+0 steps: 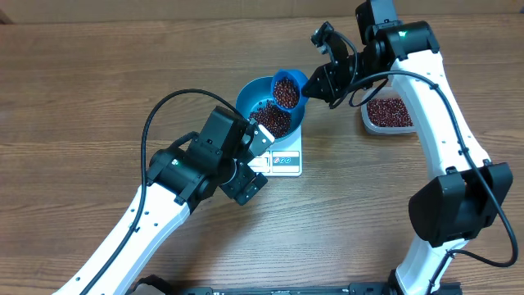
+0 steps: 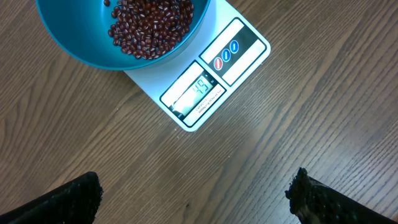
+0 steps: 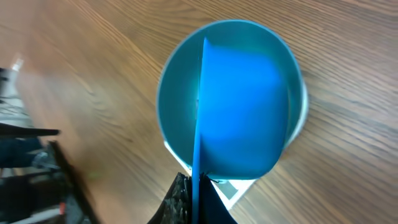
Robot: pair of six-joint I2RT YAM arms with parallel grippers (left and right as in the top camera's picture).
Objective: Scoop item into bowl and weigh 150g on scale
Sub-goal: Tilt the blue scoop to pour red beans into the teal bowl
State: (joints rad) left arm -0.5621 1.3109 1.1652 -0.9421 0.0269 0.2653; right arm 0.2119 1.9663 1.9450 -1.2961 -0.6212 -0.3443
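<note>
Nearest me, the left claw [image 1: 255, 162] hangs over the bare bench [image 1: 98, 74] with its jaws spread wide, gripping nothing, just beside the near corner of the white scale [image 1: 286, 159]. The scale's display edge faces this way, with digits showing that I can't read for sure. On the scale sits the teal bowl [image 1: 248, 92], a loose heap of red-brown beans [image 1: 272, 120] in its bottom. Above the bowl's far rim a blue scoop [image 1: 287, 88] is held tilted, loaded with more beans. The right claw [image 1: 316, 82] is clamped tight on the scoop's handle. Beyond, to the right, a clear tub [image 1: 388, 114] holds the remaining beans.
</note>
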